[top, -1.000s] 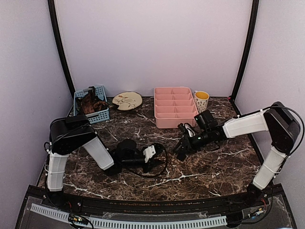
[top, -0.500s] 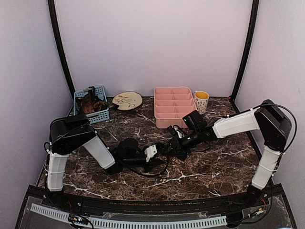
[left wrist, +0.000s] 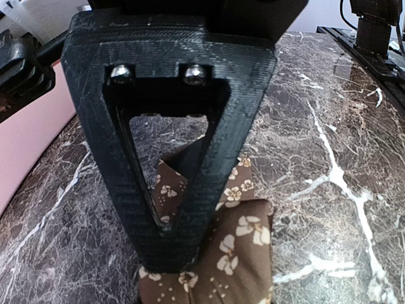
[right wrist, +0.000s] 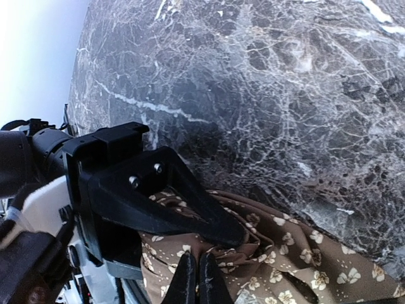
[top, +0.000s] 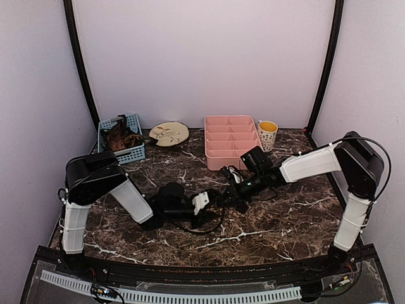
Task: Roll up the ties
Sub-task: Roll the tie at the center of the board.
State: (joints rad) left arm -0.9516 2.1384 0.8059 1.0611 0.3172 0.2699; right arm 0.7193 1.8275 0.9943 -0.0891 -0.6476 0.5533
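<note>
The right wrist view puts the right gripper [right wrist: 197, 265] at the bottom centre of the frame. Its two fingers are pressed flat together with no gap, and their tips are sunk into a raised ridge of the tie [right wrist: 278, 256], which they look to be nipping. The tie, brown with small pale flowers, lies crumpled on the marble table [right wrist: 266, 95] and spreads toward the lower right corner. Just above that ridge the left gripper [right wrist: 226, 234] lies broadside over the cloth. One black triangular finger points right with fabric bunched under it; how wide its jaws stand cannot be told.

The left wrist view gives the opposite side. There the right gripper's finger fills the centre as a hollow triangle, tip down on the folded tie at the bottom edge, with cloth showing through the hollow. The left gripper's own fingers do not appear in that view.

From above, the two grippers meet in the middle of the frame. The left arm [top: 107, 183] reaches in from the lower left, low and nearly level. The right arm [top: 316, 164] slopes down leftward from a raised elbow at the right edge. In this view the tie is hard to pick out against the dark marble.

Along the far edge, left to right, stand a blue basket [top: 130, 156], a plate [top: 169, 133], a pink tray [top: 231, 163] and a cup [top: 267, 134].
</note>
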